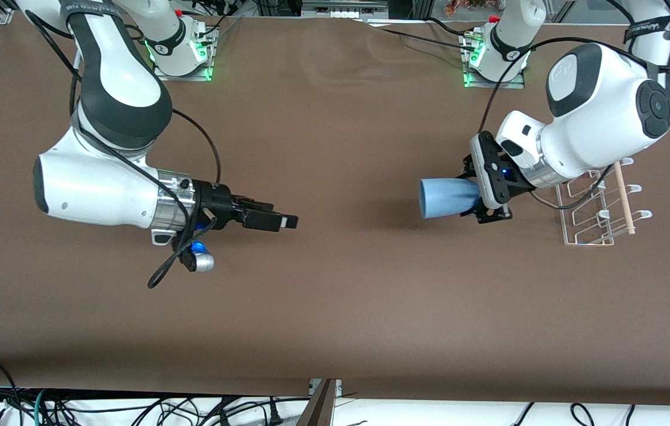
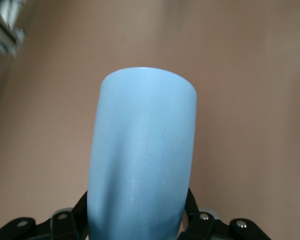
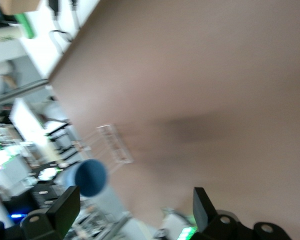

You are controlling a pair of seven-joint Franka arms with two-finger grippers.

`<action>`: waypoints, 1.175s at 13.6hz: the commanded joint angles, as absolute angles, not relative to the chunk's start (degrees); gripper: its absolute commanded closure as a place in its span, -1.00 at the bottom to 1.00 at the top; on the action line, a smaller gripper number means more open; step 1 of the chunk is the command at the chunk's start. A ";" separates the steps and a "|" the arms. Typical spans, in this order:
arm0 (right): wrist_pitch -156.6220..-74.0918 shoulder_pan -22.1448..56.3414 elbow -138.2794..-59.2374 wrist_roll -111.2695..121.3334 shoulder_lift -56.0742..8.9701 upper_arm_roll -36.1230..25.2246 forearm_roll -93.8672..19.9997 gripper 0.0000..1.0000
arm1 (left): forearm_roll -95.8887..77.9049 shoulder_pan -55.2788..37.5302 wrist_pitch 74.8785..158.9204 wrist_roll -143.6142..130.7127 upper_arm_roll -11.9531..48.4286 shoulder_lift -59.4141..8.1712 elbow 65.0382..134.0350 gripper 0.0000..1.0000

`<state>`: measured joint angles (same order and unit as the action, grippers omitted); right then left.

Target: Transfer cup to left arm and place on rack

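The light-blue cup (image 1: 447,198) hangs on its side above the table, its mouth pointing toward the right arm's end. My left gripper (image 1: 479,202) is shut on its base, the black fingers (image 2: 195,212) pressing both sides of the cup (image 2: 142,160). The white wire rack (image 1: 598,207) with its wooden rod (image 1: 624,198) stands on the table right beside the left hand, partly under the left arm. My right gripper (image 1: 278,220) is open and holds nothing, over the table toward the right arm's end, pointing at the cup (image 3: 90,177). The right gripper's (image 3: 136,200) fingers stand wide apart.
A loose black cable loop (image 1: 169,266) hangs below the right wrist. Both arm bases (image 1: 184,47) (image 1: 494,53) stand along the table edge farthest from the front camera. Bare brown table (image 1: 346,284) lies between the grippers and toward the front camera.
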<state>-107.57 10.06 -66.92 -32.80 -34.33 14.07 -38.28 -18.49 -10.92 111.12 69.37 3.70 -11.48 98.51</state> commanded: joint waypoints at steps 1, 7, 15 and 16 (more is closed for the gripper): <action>-101.36 7.74 -67.59 -26.31 -32.87 13.54 -30.79 -1.00 | -7.17 -10.46 105.05 63.13 4.04 -10.28 97.82 0.97; -97.03 7.21 -71.52 -22.50 -27.97 9.93 -3.64 -1.00 | 16.83 -8.97 92.39 60.64 3.96 -11.86 96.94 1.00; -96.68 2.37 -78.92 -17.15 -15.57 7.03 6.47 -1.00 | 45.07 -1.42 86.83 59.86 3.87 -18.10 99.22 1.00; -96.42 2.37 -79.36 -17.05 -14.60 7.03 7.90 -1.00 | 48.22 -0.71 86.92 58.55 4.04 -18.28 99.49 1.00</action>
